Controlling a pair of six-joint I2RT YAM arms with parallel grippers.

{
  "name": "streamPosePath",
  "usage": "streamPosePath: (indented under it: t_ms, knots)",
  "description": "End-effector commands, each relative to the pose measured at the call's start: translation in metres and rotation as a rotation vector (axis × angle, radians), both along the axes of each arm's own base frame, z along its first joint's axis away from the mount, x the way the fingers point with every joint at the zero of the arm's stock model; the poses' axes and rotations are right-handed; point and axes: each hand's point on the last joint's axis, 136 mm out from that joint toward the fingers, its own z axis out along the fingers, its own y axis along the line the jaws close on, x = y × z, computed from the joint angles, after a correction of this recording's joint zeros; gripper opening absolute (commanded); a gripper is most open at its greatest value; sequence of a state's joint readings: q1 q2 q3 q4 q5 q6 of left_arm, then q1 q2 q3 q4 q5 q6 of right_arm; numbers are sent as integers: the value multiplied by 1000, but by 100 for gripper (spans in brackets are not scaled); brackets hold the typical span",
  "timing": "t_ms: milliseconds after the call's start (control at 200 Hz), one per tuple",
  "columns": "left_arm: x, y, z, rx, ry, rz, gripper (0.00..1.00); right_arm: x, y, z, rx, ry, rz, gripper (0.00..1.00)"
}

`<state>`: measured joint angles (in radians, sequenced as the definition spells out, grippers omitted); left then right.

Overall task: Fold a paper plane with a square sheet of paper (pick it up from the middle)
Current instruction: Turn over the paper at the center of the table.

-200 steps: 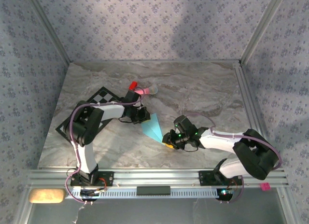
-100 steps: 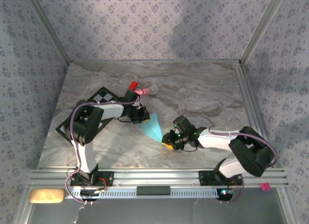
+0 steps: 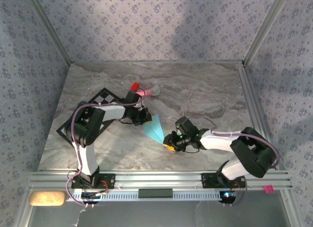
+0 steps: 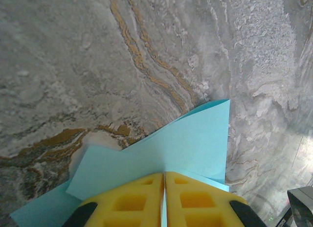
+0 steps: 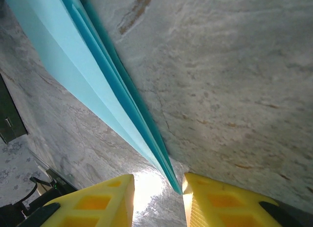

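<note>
paper plane: we see it lying at the centre of the top view.
left gripper: we see it pinching the plane's wide end.
right gripper: jaws spread, the plane's tip between them.

table: takes up the middle of the top view, with both arm bases along its lower edge.
paper plane: flat on the table, just left of frame centre, wide end upper left, point lower right.
left gripper: at the plane's upper-left end, fingers pressed together on the paper.
right gripper: at the plane's lower-right point, which lies between its parted fingers.
checkered mat: left of frame, partly under the left arm.
stick toy: just above the left gripper, right of the mat.
</note>
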<state>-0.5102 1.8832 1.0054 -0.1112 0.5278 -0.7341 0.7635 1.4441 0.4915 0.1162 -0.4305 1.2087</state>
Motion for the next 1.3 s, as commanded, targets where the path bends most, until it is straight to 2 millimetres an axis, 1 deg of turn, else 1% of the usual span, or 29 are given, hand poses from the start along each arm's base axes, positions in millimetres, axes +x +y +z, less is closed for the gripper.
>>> streamPosePath:
  t_ms: [0, 430, 745, 885, 965, 1104, 1194, 1294]
  knots:
    - [-16, 15, -27, 73, 97, 18, 12, 14, 12, 6, 45, -61, -10, 33]
    - [-15, 13, -23, 60, 95, 16, 12, 22, 9, 9, 27, -118, 4, 34]
    - [-15, 13, -23, 58, 93, 18, 12, 25, 10, 12, 40, -152, 20, 31]
    - [-15, 13, -22, 56, 94, 19, 12, 24, 8, 12, 40, -156, 24, 27]
    - [-15, 12, -21, 54, 92, 18, 12, 25, 8, 14, 45, -165, 29, 22]
    - [-14, 11, -19, 46, 88, 21, 13, 23, 6, 15, 43, -168, 38, 16]
    - [-12, 9, -14, 37, 83, 18, 13, 21, 5, 16, 44, -171, 46, 13]
    - [-8, 5, -4, 15, 66, 18, 15, 19, 4, 18, 50, -182, 58, 9]
